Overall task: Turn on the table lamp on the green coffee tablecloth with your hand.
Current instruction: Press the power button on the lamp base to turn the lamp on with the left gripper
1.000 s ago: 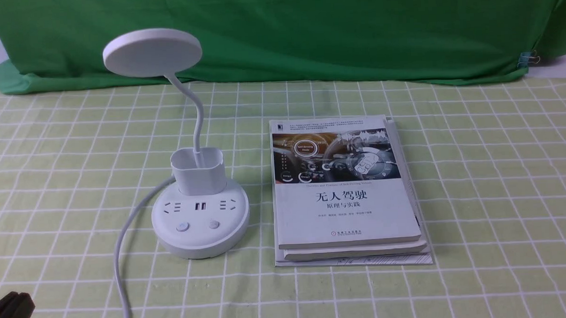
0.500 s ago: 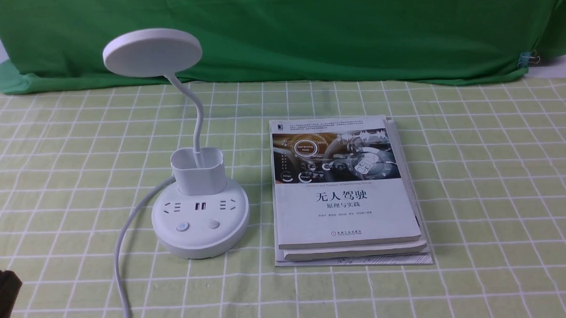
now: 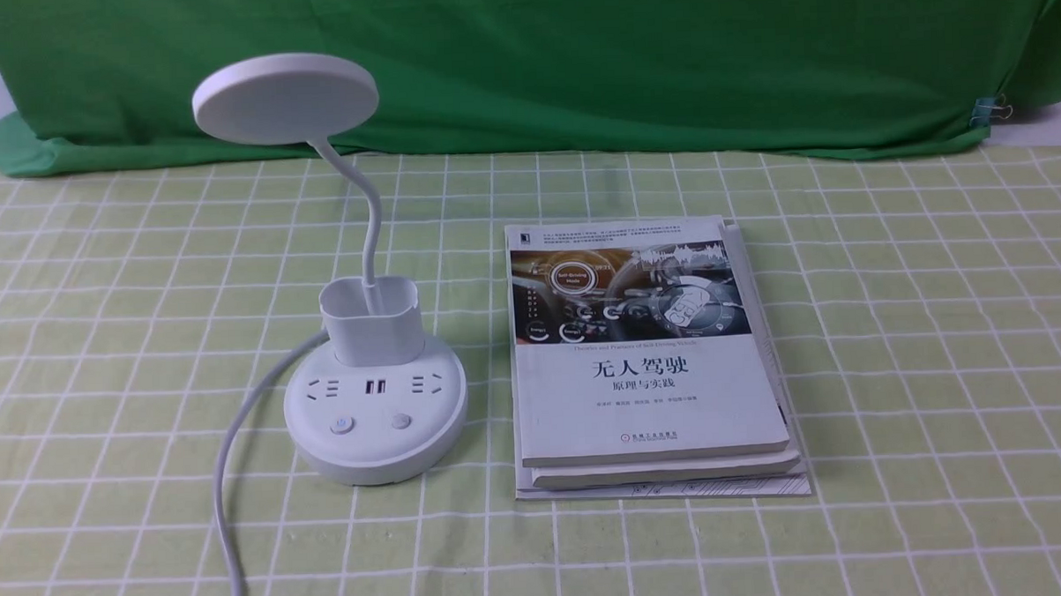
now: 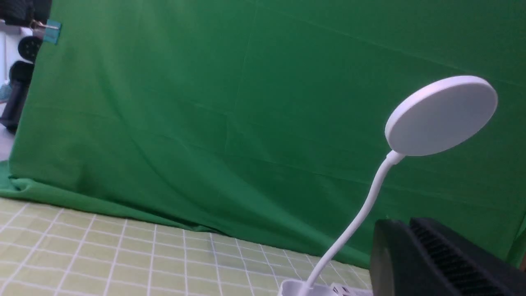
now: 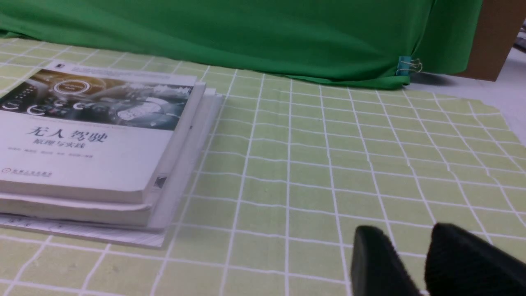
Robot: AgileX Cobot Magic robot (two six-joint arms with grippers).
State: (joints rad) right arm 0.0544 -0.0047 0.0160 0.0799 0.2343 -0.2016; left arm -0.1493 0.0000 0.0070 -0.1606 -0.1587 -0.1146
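Facing the backdrop (image 3: 575, 67) and green coffee tablecloth (image 3: 920, 320), left pincer (image 4: 411, 225) is closed, right pincer (image 5: 407, 233) barely parted, both empty.

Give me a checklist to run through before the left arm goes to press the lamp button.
1. Table lamp upright on the green coffee tablecloth: ok.
2. Two buttons on the base front uncovered: ok.
3. Books apart from the base: ok.
4. Left gripper visible in the front view: not ok; only its wrist view shows it, near the lamp.
5. Left gripper shut for pressing: ok.
6. Cord off the approach path: cannot tell; it trails from the base's left toward the near edge.
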